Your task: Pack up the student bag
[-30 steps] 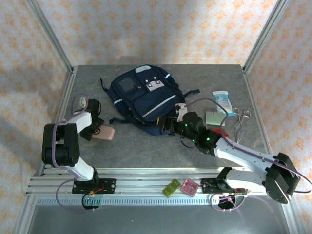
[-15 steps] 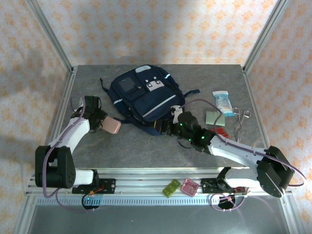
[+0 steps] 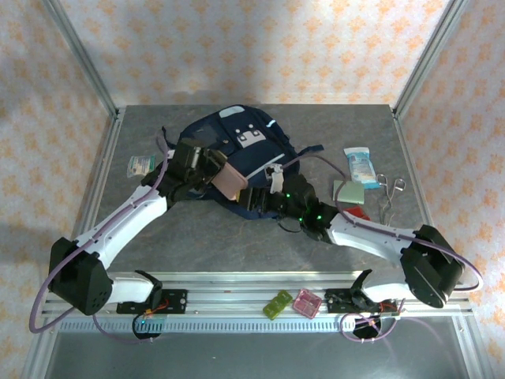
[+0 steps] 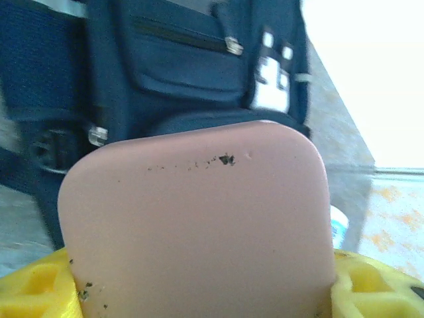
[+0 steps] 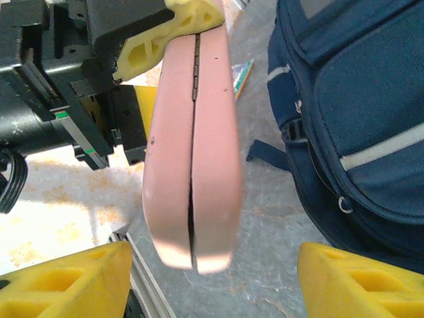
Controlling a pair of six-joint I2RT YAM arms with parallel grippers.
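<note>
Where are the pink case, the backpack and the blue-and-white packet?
pink case (image 3: 230,181): top view, flat face
student bag (image 3: 258,158): top view, navy front panel
blue-and-white packet (image 3: 360,166): top view, its middle

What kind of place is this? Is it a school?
Probably not a school, more likely a robot test booth: two white-and-black robot arms bolted to a silver metal rail, a grey table fenced by metal posts, and orange-patterned wall panels close around it.

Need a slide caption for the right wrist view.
Left pincer holds a closed pink case edge-on near the student bag; right pincer open.
</note>
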